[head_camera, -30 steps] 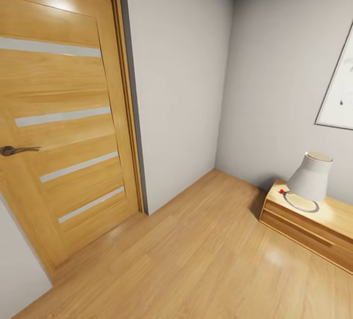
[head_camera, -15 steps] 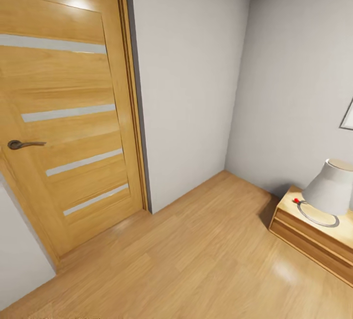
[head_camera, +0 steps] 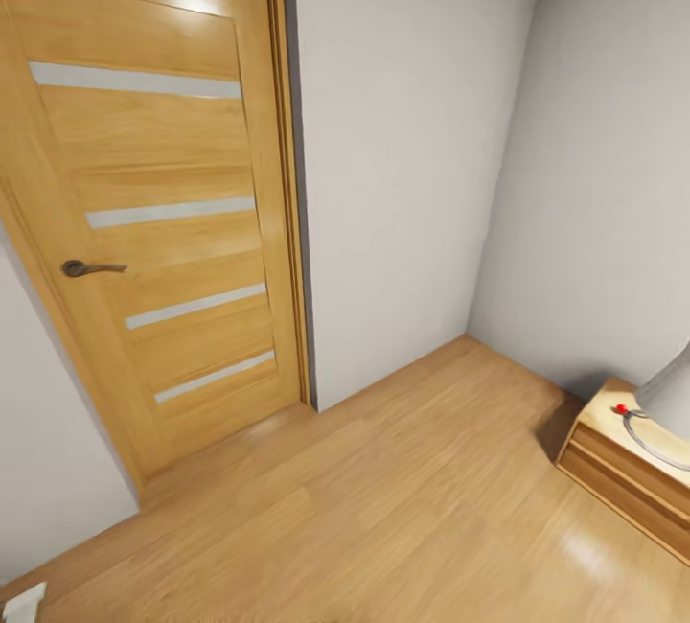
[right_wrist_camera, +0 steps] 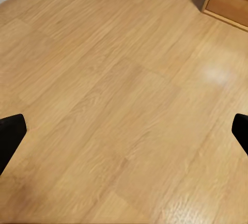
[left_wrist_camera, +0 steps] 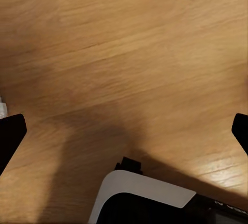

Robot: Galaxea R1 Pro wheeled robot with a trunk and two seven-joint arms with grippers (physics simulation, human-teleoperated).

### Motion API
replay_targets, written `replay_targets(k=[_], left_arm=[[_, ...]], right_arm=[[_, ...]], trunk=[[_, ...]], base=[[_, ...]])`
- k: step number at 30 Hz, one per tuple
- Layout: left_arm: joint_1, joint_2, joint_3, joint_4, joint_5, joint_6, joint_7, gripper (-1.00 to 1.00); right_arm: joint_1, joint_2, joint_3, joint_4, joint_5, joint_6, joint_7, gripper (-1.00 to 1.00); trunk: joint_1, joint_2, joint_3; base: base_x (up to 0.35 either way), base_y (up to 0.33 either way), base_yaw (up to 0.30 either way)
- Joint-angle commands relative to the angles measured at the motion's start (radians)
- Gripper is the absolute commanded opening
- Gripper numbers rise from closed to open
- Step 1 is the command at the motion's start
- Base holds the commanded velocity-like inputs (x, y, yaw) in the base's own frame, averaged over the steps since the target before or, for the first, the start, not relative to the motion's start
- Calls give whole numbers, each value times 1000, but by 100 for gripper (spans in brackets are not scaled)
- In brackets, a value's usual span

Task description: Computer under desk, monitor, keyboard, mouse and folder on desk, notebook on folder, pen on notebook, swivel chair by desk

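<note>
The robot is in transit, facing a room corner, and none of the task's things appears in these pictures. The head view shows a closed wooden door (head_camera: 163, 211) with a dark handle (head_camera: 91, 267), two grey walls meeting at a corner, a wood floor (head_camera: 402, 498), and a low light-wood dresser (head_camera: 599, 460) at the right edge carrying part of a pale lamp (head_camera: 671, 393) with a grey cord and a small red dot beside it. This dresser is not the counter the task means.

The left end effector (left_wrist_camera: 124, 131) hangs over bare floor with its two dark fingertips (left_wrist_camera: 10, 133) spread to opposite sides of the wrist picture, so it is open and empty. The right end effector (right_wrist_camera: 124, 133) is likewise spread wide over the floor, holding nothing, with a corner of the dresser beyond it.

Where the computer, monitor, keyboard, mouse, folder, notebook, pen and chair lie cannot be told from here, so progress cannot be judged. With both end effectors empty, the robot probably has to turn or drive until the counter comes into sight
</note>
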Motion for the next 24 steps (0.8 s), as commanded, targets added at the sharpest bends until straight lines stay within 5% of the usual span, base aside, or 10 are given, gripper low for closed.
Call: replay_targets(k=[1,8,24], left_arm=[[1,-1,1,-1,10,-2,0,100],[1,0,1,-1,10,-2,-1,100],[1,-1,1,-1,10,-2,-2,100]], right_arm=[[-1,-1,9,-1,-2,-1,-8,100],[-1,-1,9,-1,-2,-1,-8,100],[-1,-1,9,-2,-2,-2,-8,100]], trunk=[[0,-1,-2],[0,-1,-9],[0,-1,-22]], base=[[2,-4,213],[97,-1,217],[307,-14,230]])
